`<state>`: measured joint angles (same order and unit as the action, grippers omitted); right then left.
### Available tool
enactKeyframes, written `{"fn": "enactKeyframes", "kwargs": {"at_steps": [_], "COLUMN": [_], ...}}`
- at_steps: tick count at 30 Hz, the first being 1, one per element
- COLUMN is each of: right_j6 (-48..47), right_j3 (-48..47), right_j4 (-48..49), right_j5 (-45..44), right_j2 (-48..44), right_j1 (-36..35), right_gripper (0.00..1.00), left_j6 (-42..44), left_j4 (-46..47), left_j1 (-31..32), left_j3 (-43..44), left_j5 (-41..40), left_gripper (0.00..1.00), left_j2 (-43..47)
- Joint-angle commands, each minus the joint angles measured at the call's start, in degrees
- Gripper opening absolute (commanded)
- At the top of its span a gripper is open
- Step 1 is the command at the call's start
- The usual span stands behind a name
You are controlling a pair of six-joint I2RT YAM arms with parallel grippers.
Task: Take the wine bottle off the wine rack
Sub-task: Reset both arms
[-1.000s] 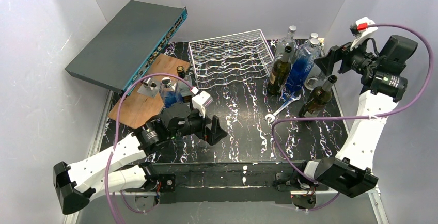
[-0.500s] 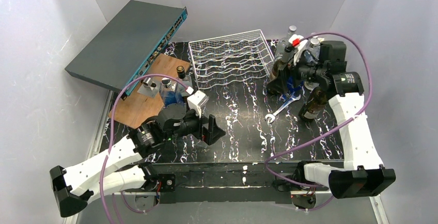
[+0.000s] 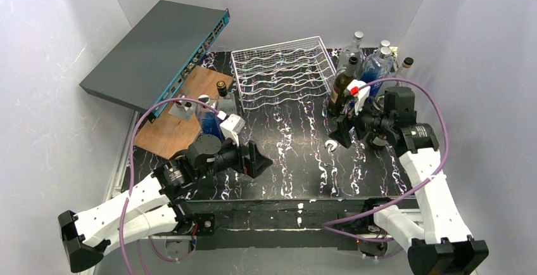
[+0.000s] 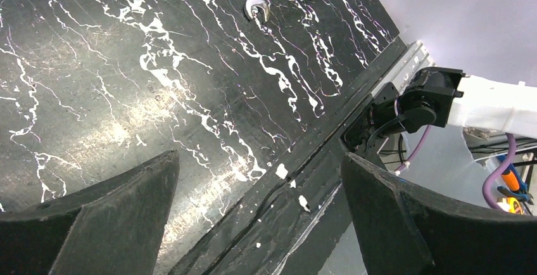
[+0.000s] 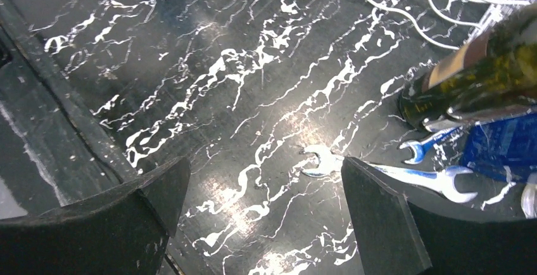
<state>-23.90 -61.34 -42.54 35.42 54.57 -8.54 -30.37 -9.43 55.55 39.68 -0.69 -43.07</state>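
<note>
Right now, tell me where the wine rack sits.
In the top view, the wine rack lies at the far middle of the table, between the grey network switch on its left and the standing bottles on its right.

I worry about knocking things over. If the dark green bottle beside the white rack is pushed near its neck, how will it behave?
The green bottle stands upright, tall on a narrow base, so it would probably tip. It looks like glass: likely stiff, slippery, breakable. The blue bottle beside it might fall too.
</note>
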Motion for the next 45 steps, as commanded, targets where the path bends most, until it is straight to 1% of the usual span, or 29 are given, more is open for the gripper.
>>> {"fn": "enactKeyframes", "kwargs": {"at_steps": [1, 4, 11, 15, 16, 17, 21, 24, 28, 36, 45], "right_j6": [2.4, 3.9, 2.3, 6.2, 7.2, 7.0, 8.8, 8.7, 9.6, 9.5, 9.4], "right_j3": [3.5, 5.8, 7.6, 8.9, 9.4, 9.6, 9.3, 9.3, 9.2, 9.0, 9.1], "right_j4": [4.8, 5.8, 6.3, 8.8, 9.4, 9.3, 9.8, 9.7, 10.2, 10.0, 9.8], "right_j5": [-7.0, -8.5, -6.0, -7.8, -8.5, -7.1, -6.7, -5.1, -6.7, -6.4, -4.8], "right_j2": [-4.2, -5.5, -6.6, -7.5, -7.9, -8.1, -8.3, -8.5, -8.4, -8.4, -8.3], "right_j1": [0.1, 0.2, 1.3, 1.7, 1.8, 1.9, 2.3, 2.7, 3.2, 4.0, 4.6], "right_gripper": [0.98, 0.98, 0.99, 0.98, 1.00, 1.00, 1.00, 1.00, 1.00, 1.00, 1.00], "left_j6": [-1.9, -1.9, -2.9, -4.1, -4.6, -4.8, -4.7, -4.4, -3.8, -2.8, -2.7], "left_j4": [0.4, -0.5, -2.7, -4.0, -4.4, -5.0, -8.8, -10.1, -11.5, -15.0, -16.0], "left_j1": [-0.4, -0.4, -0.4, -0.4, -0.4, -0.4, -0.4, -0.4, -0.4, -0.4, -0.4], "left_j3": [-1.1, -1.3, -0.4, 0.3, 0.4, 0.5, 1.1, 1.2, 1.1, 1.0, 0.1], "left_j5": [-2.5, -3.5, -4.9, -6.3, -6.7, -7.1, -8.7, -9.0, -9.7, -11.8, -13.0], "left_gripper": [0.98, 0.98, 0.98, 0.98, 1.00, 0.99, 0.99, 0.99, 0.99, 0.99, 0.99], "left_j2": [1.1, 1.2, 0.4, 0.5, 0.7, 1.1, 3.7, 5.4, 6.9, 8.7, 10.7]}}
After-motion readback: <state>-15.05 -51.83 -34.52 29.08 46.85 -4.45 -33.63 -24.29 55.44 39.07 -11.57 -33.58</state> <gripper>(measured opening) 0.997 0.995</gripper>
